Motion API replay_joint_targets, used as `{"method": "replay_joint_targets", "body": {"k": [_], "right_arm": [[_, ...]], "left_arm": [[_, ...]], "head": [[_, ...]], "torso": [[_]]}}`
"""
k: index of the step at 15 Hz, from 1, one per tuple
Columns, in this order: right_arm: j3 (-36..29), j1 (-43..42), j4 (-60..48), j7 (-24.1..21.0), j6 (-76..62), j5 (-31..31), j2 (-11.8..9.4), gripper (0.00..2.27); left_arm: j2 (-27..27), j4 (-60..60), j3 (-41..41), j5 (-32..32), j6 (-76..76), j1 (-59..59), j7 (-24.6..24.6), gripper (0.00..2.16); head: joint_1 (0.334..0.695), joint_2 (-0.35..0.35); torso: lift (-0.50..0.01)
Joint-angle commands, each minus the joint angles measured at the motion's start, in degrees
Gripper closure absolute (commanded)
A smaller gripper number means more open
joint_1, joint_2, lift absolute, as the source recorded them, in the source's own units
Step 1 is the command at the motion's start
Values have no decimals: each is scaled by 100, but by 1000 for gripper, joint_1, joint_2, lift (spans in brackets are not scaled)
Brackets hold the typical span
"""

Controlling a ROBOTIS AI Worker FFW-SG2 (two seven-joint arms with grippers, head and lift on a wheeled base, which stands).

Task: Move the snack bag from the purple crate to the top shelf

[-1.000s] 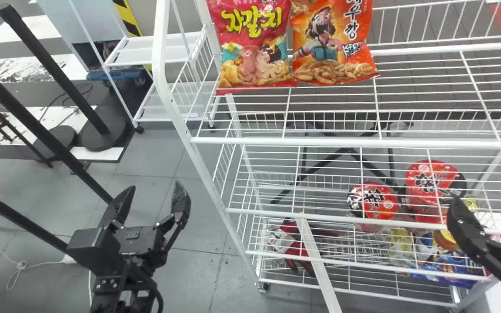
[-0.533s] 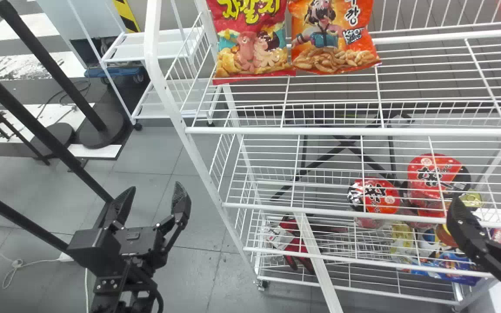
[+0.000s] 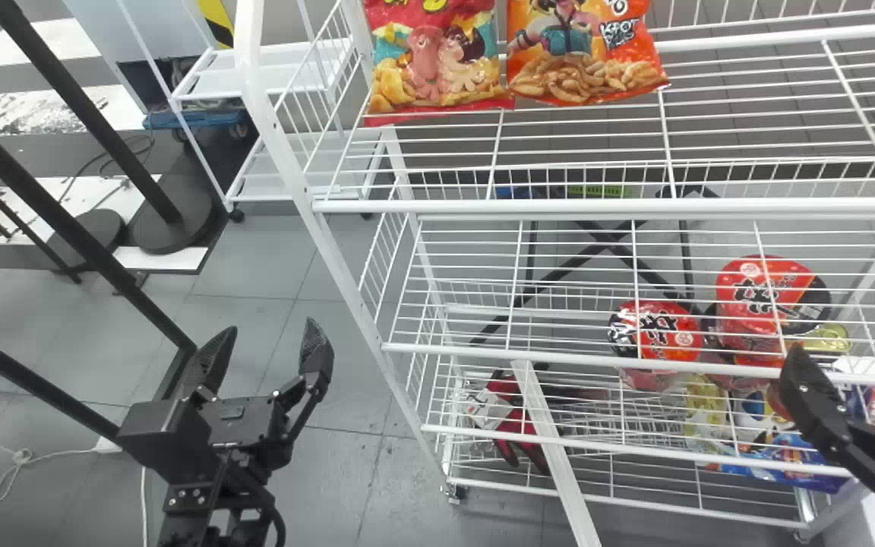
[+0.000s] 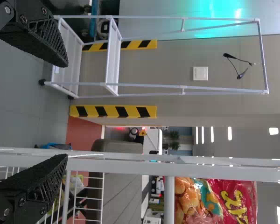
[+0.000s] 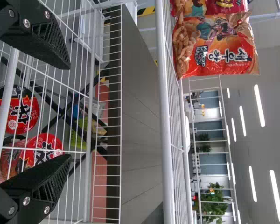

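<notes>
Presently, two snack bags are recorded at the left end of the white rack's top shelf (image 3: 597,206), set back from its near rail. Which one is the task's item cannot be told. The red bag (image 3: 434,68) is the left one; the orange bag (image 3: 582,57) stands just beside it, to the right. Both are upright, long axis up and down, bottom edge on the wires and printed front towards the robot.

Labels: the red bag carries large yellow lettering, with an octopus picture and golden snack pieces low on its front. The orange bag bears dark lettering running down its face, a small black block with pale characters, a cartoon figure, and a heap of snack sticks at the foot.

The left tool (image 3: 270,334) is at near left, beside the rack and above the floor (image 3: 339,471), its fingers well apart. The right tool (image 3: 855,357) is at near right, in front of the rack and below top-shelf level; its fingers are likewise apart, with rack wires visible through the gap.

Lower in the rack, towards the right, sit two red-lidded cups (image 3: 658,332) marked with bold black characters. Beneath them are blue packets (image 3: 794,453); farther left is a red-and-black item (image 3: 517,425), its kind unclear through the wires. A pale slat (image 3: 559,460) slants down on the near side.
</notes>
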Motion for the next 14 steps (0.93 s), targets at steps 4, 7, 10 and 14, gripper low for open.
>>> {"method": "replay_joint_targets", "body": {"k": [4,7,10,14], "right_arm": [[0,-9,26,1,0,0,5,154],[0,-9,44,1,0,-9,5,154],[0,-18,44,1,0,-9,5,154],[9,0,44,1,-18,-9,5,154]], "left_arm": [[-1,-1,0,1,0,1,0,137],[-1,-1,0,-8,0,1,0,137],[-1,8,-9,1,0,1,0,137],[-1,-10,-9,1,0,19,-9,137]], "head": [[695,243],[695,243],[695,243],[695,242]], "torso": [[-244],[-256],[-268],[-283]]}}
